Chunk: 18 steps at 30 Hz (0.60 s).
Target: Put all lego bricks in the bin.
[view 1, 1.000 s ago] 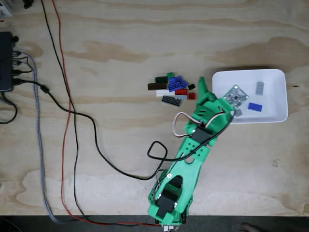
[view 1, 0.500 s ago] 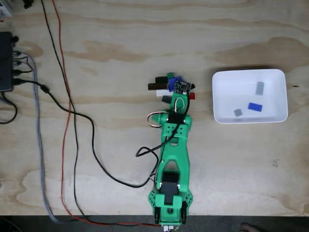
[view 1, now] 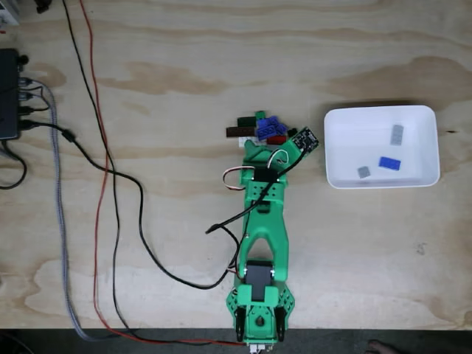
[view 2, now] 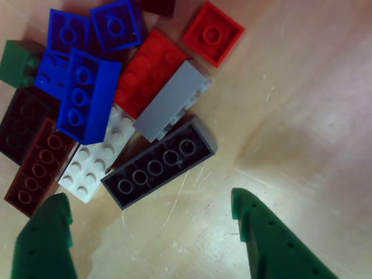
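A: What surfaces and shapes appear in the fixed view?
B: A pale plywood table (view 1: pixel 184 66) with wavy grain carries a green plastic arm (view 1: pixel 263 243). Its gripper (view 1: pixel 267 145) reaches the near edge of a cluster of lego bricks (view 1: pixel 259 129), small studded blocks with hard glossy faces. A small square circuit board (view 1: pixel 304 139) sits just right of the gripper's tip.

A: And the container?
B: The bin (view 1: pixel 339 122), a shallow white tray with rounded corners, lies to the right of the gripper, well apart from the cluster. Inside it lie a grey plate (view 1: pixel 397 134), a blue plate (view 1: pixel 389 163) and a small grey brick (view 1: pixel 363 172).

A: What does the other view add?
B: Close detail. The gripper (view 2: pixel 151 209) shows two green fingers (view 2: pixel 43 238), spread wide with bare wood between the tips, holding nothing. Just beyond the gap lies a black two-by-six-looking brick (view 2: pixel 158 163), set slantwise. Touching it are a smooth grey brick (view 2: pixel 172 100) on its side and a white brick (view 2: pixel 99 154). A red brick (view 2: pixel 145 72) and a red square plate (view 2: pixel 212 33) lie farther off; blue bricks (view 2: pixel 87 93) are piled beyond the left finger, beside a dark brown brick (view 2: pixel 38 165) and a green brick (view 2: pixel 17 61).

A: What does the fixed view alone give?
B: The bin, and black and red cables (view 1: pixel 103 169) far left of the gripper.
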Each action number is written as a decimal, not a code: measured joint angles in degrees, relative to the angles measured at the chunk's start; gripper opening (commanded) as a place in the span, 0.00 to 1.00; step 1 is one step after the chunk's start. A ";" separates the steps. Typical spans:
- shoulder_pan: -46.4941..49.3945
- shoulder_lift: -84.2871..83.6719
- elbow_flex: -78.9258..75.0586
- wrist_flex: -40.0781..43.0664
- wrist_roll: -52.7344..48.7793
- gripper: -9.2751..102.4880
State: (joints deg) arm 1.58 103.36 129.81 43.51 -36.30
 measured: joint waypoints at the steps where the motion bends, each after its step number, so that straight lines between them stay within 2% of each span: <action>1: -0.18 -0.53 0.00 0.00 1.23 0.34; 10: 1.14 -10.99 -7.29 0.00 5.36 0.33; 17: 2.90 -14.06 -12.30 3.25 4.39 0.18; 18: 2.90 -14.06 -12.48 3.16 4.22 0.18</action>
State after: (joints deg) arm 4.48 89.30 117.33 46.67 -32.08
